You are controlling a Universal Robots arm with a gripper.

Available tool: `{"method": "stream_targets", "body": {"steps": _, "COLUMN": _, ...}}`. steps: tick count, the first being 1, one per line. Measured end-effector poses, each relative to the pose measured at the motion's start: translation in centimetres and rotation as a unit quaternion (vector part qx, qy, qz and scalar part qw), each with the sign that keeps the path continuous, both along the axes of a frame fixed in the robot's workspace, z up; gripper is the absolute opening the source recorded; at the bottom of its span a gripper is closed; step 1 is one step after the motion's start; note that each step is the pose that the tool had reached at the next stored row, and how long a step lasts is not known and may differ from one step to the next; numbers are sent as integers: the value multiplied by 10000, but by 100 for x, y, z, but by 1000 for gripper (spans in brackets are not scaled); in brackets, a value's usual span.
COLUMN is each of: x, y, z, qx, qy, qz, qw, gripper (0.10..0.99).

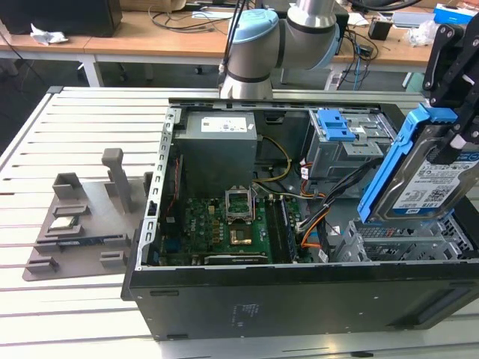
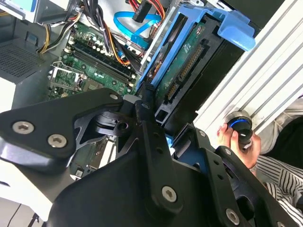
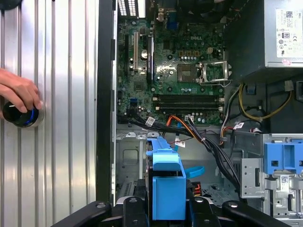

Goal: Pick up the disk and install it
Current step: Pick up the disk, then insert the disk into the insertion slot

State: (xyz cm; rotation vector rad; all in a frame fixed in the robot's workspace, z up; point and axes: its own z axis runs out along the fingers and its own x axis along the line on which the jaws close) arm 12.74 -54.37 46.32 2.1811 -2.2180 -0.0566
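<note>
The disk [image 1: 423, 179] is a silver drive with a white-and-blue label in a blue carrier frame. It hangs tilted over the open computer case [image 1: 299, 288], at the exterior view's right. My gripper [image 1: 454, 138] is shut on its upper end. Just under the disk's lower edge is the grey metal drive cage [image 1: 408, 243]. In the first wrist view the blue carrier [image 3: 166, 182] sits between my black fingers [image 3: 130, 210], above the case's bay floor. In the second wrist view the disk [image 2: 187, 66] shows its circuit-board side and connector.
Inside the case are a grey power-supply box [image 1: 217, 138], a green motherboard [image 1: 224, 228], a blue latch on a grey cage [image 1: 338, 126] and loose cables [image 1: 329, 202]. A grey fixture [image 1: 82, 217] lies on the slatted table. A person's hand [image 3: 18, 90] rests on a round knob [image 3: 21, 117].
</note>
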Motion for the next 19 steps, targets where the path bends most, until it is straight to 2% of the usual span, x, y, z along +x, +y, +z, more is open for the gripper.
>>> {"method": "stream_targets", "body": {"steps": 6, "x": 3, "y": 0, "z": -3, "qx": -1, "qy": 0, "qz": 0, "qw": 10000, "gripper": 365}}
{"method": "stream_targets", "body": {"steps": 9, "x": 8, "y": 0, "z": -33, "qx": 0, "qy": 0, "qz": 0, "qw": 10000, "gripper": 365}}
{"method": "stream_targets", "body": {"steps": 13, "x": 17, "y": 0, "z": -85, "qx": 0, "qy": 0, "qz": 1, "qw": 10000, "gripper": 365}}
{"method": "stream_targets", "body": {"steps": 17, "x": 24, "y": -11, "z": -198, "qx": -1, "qy": 0, "qz": 0, "qw": 10000, "gripper": 365}}
{"method": "stream_targets", "body": {"steps": 19, "x": 25, "y": -31, "z": -206, "qx": -1, "qy": 0, "qz": 0, "qw": 10000, "gripper": 365}}
